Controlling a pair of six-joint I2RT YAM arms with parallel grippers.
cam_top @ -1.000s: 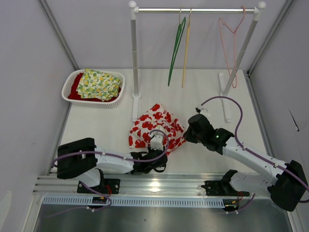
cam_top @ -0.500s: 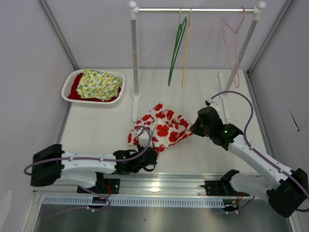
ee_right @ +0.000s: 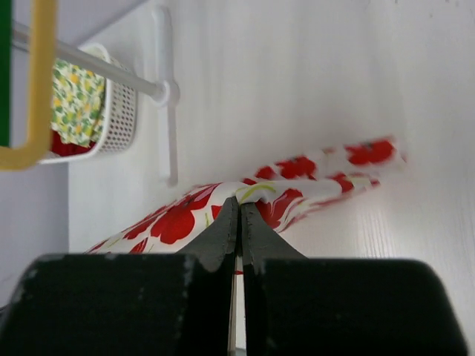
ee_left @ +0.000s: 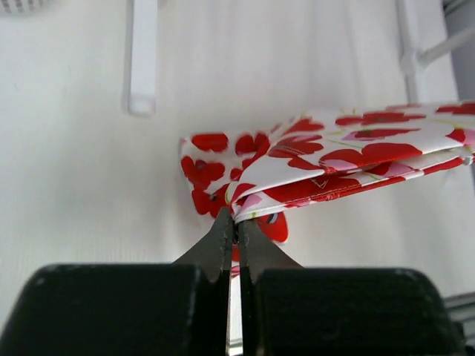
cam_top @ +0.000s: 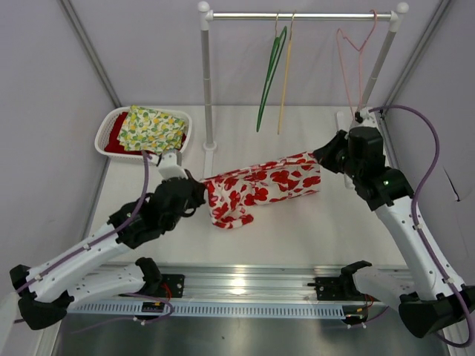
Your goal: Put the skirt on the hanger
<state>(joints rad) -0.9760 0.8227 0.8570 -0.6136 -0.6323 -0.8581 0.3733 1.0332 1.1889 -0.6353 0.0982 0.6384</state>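
Jaws first: my left gripper (ee_left: 236, 216) is pressed tight on one end of the skirt (cam_top: 260, 185), with the fabric edge pinched right at my tips. My right gripper (ee_right: 239, 202) is clamped just as hard on the opposite end. Between the two grips the skirt, white with red flowers, is stretched into a folded band over the table (cam_top: 312, 237), its right end higher than its left. A loose lobe droops near my left grip; I cannot tell whether it touches the table. From my left wrist I see the folded layers fanning off to the right from the pinch.

Beyond the skirt stands the white rack (cam_top: 208, 89). Its rail (cam_top: 312, 15) carries a green hanger (cam_top: 269, 74) and a yellow hanger (cam_top: 284, 74) side by side. A pink hanger (cam_top: 355, 55) hangs further right, just above my right arm. The skirt sits lower than all three. At the far left of the table a white basket (cam_top: 104, 132) holds a yellow-green patterned cloth (cam_top: 152, 127) lying over a red cloth (cam_top: 115, 143).
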